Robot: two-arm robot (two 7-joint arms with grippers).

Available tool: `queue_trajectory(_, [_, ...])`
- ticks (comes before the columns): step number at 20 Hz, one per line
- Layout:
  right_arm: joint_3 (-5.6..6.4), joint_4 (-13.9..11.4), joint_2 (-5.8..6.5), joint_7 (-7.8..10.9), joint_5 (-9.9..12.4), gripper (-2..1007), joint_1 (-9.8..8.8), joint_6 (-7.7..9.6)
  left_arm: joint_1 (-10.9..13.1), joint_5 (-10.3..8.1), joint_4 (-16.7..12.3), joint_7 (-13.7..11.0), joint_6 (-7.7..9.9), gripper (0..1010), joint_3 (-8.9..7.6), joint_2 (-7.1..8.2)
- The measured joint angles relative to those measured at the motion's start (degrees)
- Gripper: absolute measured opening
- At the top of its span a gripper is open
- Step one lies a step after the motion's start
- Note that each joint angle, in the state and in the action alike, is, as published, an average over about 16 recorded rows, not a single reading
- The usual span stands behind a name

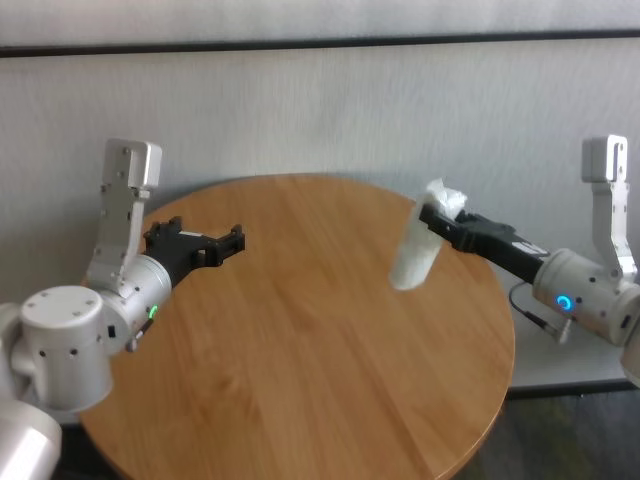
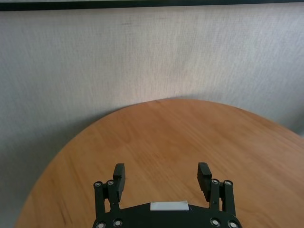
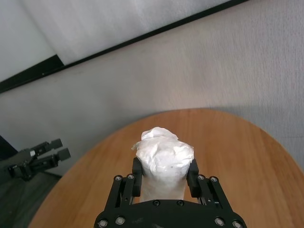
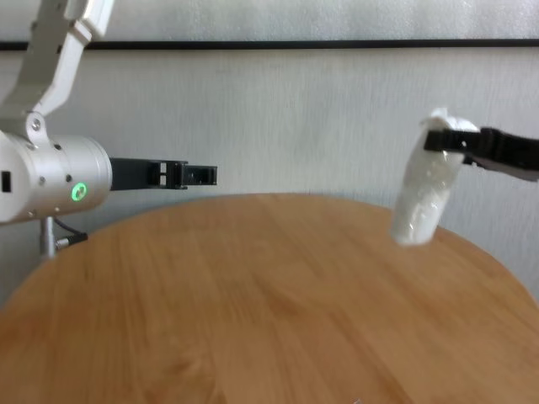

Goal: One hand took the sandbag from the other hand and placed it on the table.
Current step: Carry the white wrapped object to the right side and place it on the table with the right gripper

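Observation:
My right gripper (image 1: 432, 215), the one with the blue ring light, is shut on the pinched upper end of the white sandbag (image 1: 416, 252). The bag hangs down from it above the right side of the round wooden table (image 1: 300, 330), clear of the top. In the right wrist view the bag (image 3: 164, 156) sits between the fingers (image 3: 137, 172). In the chest view the bag (image 4: 424, 200) hangs above the table's far right edge. My left gripper (image 1: 236, 241), with the green light, is open and empty above the table's left side; its fingers (image 2: 118, 176) stand apart.
A pale wall (image 1: 320, 110) with a dark strip near its top stands right behind the table. The table's edge (image 1: 505, 350) drops off below the right arm. Dark floor (image 1: 560, 440) shows at the lower right.

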Motion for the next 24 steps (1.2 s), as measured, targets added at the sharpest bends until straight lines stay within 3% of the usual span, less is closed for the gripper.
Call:
queue_trajectory(6, [0.06, -2.76, 3.06, 0.12, -0.88, 540, -1.27, 3.88, 2.14, 2.59, -1.93, 4.39, -0.47, 1002, -1.16, -1.63])
queue_trajectory(14, [-0.82, -4.3, 5.79, -0.3, -1.7, 540, -1.31, 9.7, 3.74, 4.71, -4.25, 5.77, -1.3, 1002, -2.13, -2.04])
queue_trajectory(19, [-2.08, -3.52, 6.31, -0.82, -3.27, 540, -0.2, 12.3, 4.13, 5.35, -4.85, 6.37, -0.93, 1002, -2.93, -2.3])
queue_trajectory(24, [-3.45, -1.29, 5.55, -1.56, -5.62, 540, 1.56, 13.65, 4.07, 5.67, -4.73, 6.72, -0.42, 1002, -3.41, -2.57])
